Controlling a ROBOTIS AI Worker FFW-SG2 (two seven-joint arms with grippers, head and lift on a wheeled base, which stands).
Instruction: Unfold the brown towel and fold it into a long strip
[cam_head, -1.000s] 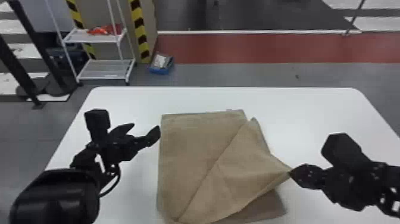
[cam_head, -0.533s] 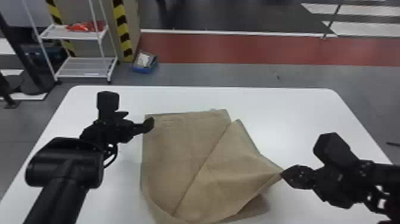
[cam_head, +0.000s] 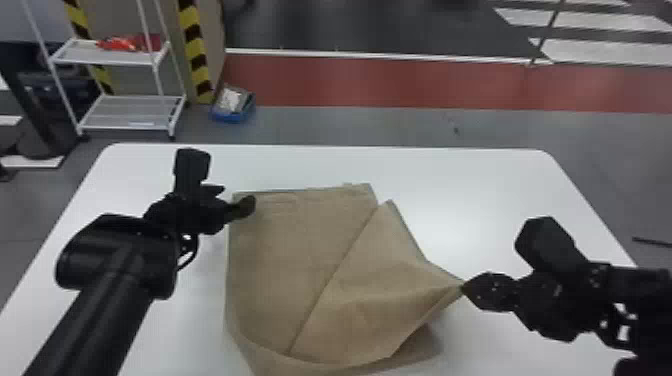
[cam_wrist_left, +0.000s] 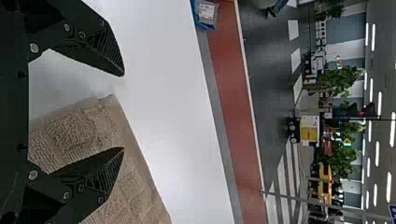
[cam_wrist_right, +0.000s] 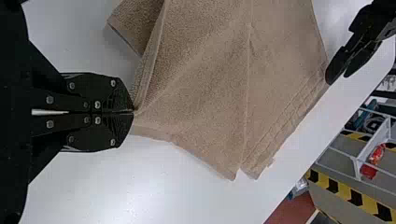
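One white bench (cam_head: 475, 170) carried the brown towel (cam_head: 280, 250), which lay between the left and right edges, its top side short of the bench's far edge, a flap turned diagonally over its right part. The left gripper (cam_head: 235, 197) was at the towel's far left corner, jaws spread wide. Towards the bench's right edge, the right gripper (cam_head: 463, 288) had its jaws pinched on the flap's tip.

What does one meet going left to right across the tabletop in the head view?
Left end effector, open at the towel's left edge → brown towel → right end effector, pinching the towel.
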